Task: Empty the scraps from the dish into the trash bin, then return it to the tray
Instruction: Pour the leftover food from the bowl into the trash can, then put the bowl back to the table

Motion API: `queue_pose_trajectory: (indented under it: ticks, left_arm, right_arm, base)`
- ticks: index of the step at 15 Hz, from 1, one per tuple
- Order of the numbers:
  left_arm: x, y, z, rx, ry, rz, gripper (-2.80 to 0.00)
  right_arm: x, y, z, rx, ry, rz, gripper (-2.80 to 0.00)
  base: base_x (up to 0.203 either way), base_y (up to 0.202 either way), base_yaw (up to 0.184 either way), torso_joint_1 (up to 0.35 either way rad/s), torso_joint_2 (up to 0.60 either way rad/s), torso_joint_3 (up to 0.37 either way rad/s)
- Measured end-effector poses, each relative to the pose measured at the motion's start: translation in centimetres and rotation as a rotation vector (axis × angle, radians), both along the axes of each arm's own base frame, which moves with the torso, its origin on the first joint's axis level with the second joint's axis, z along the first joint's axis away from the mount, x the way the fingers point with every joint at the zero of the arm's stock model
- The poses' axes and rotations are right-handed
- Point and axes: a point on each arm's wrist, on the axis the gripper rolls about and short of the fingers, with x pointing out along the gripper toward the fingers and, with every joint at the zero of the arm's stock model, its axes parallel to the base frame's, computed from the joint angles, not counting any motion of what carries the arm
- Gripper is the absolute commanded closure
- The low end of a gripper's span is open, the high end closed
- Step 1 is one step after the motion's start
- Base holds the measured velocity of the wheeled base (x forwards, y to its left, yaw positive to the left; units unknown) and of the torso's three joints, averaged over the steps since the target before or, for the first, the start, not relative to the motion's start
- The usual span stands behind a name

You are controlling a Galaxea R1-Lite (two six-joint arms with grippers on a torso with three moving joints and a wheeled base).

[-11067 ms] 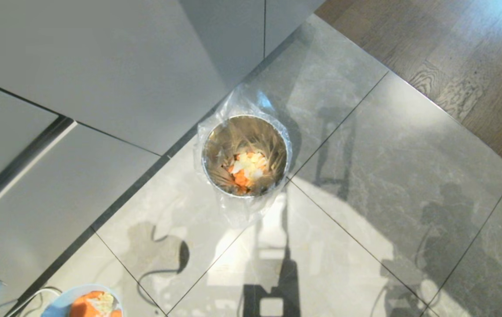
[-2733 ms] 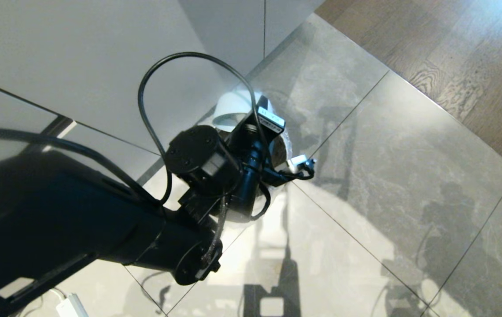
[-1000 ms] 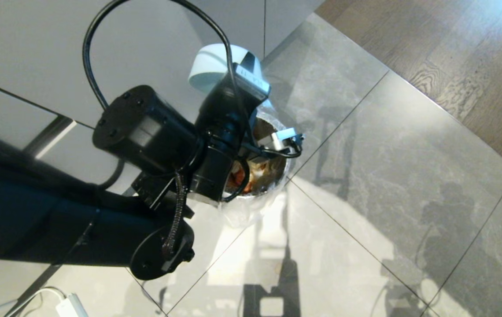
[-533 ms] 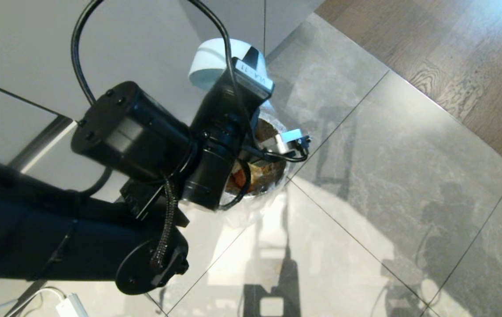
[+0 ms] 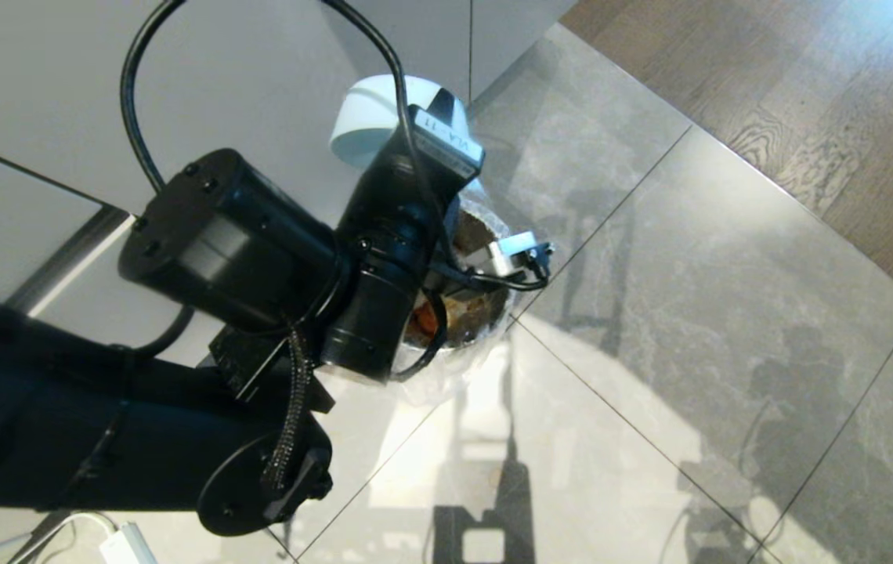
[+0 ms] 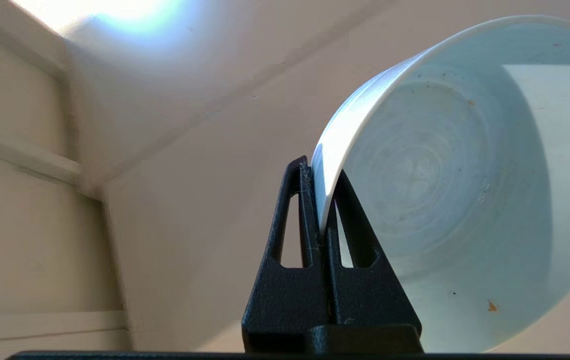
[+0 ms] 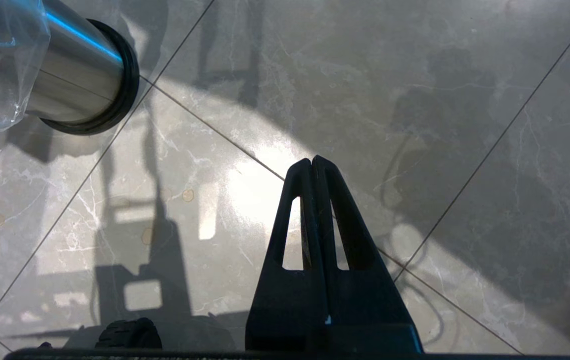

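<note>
Right now your left gripper (image 6: 321,200) is clamped on the rim of the dish (image 6: 445,190), w/ one finger (image 6: 296,210) outside the wall and the other inside. You can see in the left wrist view that the bowl is tipped on its side, its pale bluish inside facing the camera, bare except for a few tiny specks and one small orange fleck near the lower edge. In the head view the dish (image 5: 372,117) sits up beyond the left gripper (image 5: 423,133), in front of the pale cabinet doors (image 5: 180,94) and past the far side of the trash bin (image 5: 486,313). The arm covers most of the bin; you can only make out part of the metal rim, the clear bag liner and a bit of the scraps (image 5: 421,319), orange, inside it.

Your right gripper (image 7: 313,165) hangs over the grey marble floor tiles (image 7: 415,100), fingers pressed together w/ nothing between them. From that wrist view the trash bin (image 7: 80,75) shows its shiny side, black base and crumpled liner, well apart from the fingers.

The tray isn't visible in any view.
</note>
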Motion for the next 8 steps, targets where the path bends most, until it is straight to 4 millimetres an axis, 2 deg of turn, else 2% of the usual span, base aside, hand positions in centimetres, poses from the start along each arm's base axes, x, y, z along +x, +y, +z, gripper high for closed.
queue_pose_trajectory:
  ticks: [6, 8]
  left_arm:
    - [-1.0, 2.2, -3.6, -0.140, 0.239, 0.133, 0.00]
    - [-1.1, 3.6, -3.7, -0.204, 0.266, 0.154, 0.00]
  right_arm:
    - [0.0, 0.0, 0.0, 0.000, 0.000, 0.000, 0.00]
    - [0.0, 0.0, 0.0, 0.001, 0.000, 0.000, 0.00]
  base:
    - [0.000, 0.000, 0.000, 0.000, 0.00, 0.000]
    - [0.000, 0.000, 0.000, 0.000, 0.00, 0.000]
